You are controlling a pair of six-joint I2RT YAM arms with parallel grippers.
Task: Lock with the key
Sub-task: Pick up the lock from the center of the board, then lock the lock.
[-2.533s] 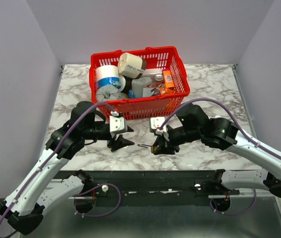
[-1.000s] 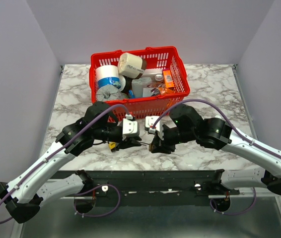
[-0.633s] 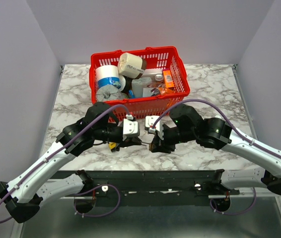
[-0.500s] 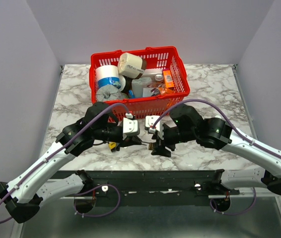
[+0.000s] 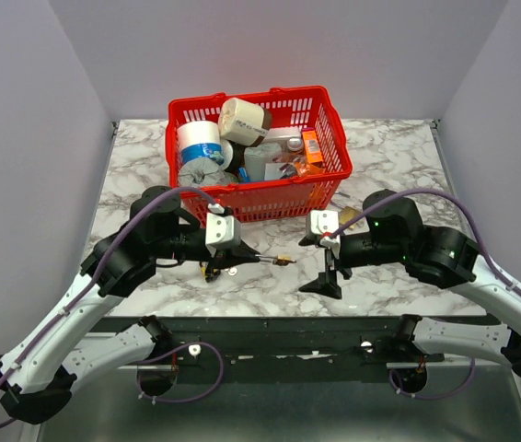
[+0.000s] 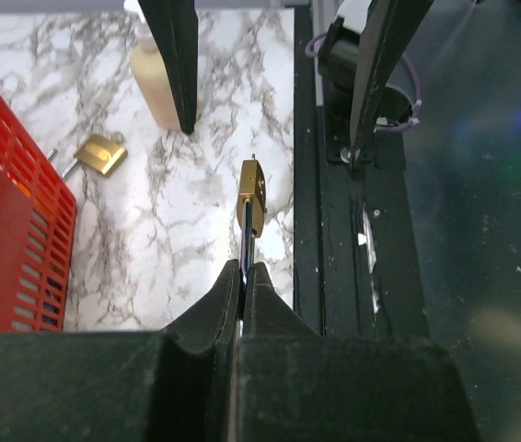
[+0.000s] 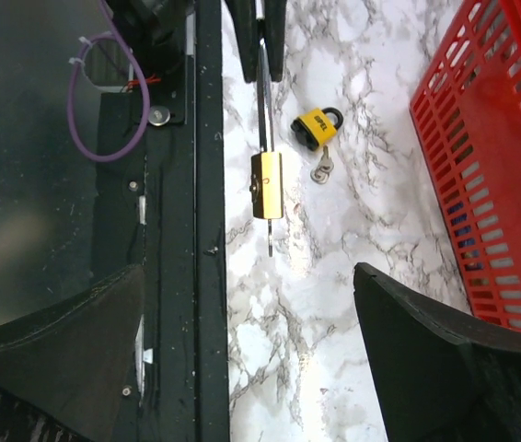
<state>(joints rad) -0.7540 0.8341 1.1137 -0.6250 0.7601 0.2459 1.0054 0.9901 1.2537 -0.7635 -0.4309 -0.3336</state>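
The left arm reaches from its base inward over the surface, with the elbow raised and the wrist almost level. The left gripper has its jaws pressed together on the long thin shackle of a brass padlock. The shackle stands straight out in front of the jaws, and at its far end sits the padlock's body with a key sticking out of it, in the air above the surface and not touching it.

The right arm comes in from the other side, with the forearm low and the wrist turned toward the left arm. The right gripper has its jaws spread wide and they hold nothing. The brass padlock is in front of these open jaws and apart from them, on the line between the two grippers.

Below the left jaws, a yellow padlock with a black shackle lies on the surface, and small keys lie just beside it. In the left wrist view a second brass padlock lies flat ahead of the left jaws, to their left, near the red basket.

The surface is white marble with grey veins. The basket stands beyond both grippers and is full of household things. A black rail runs along the near edge of the surface. The walls are plain pale grey.
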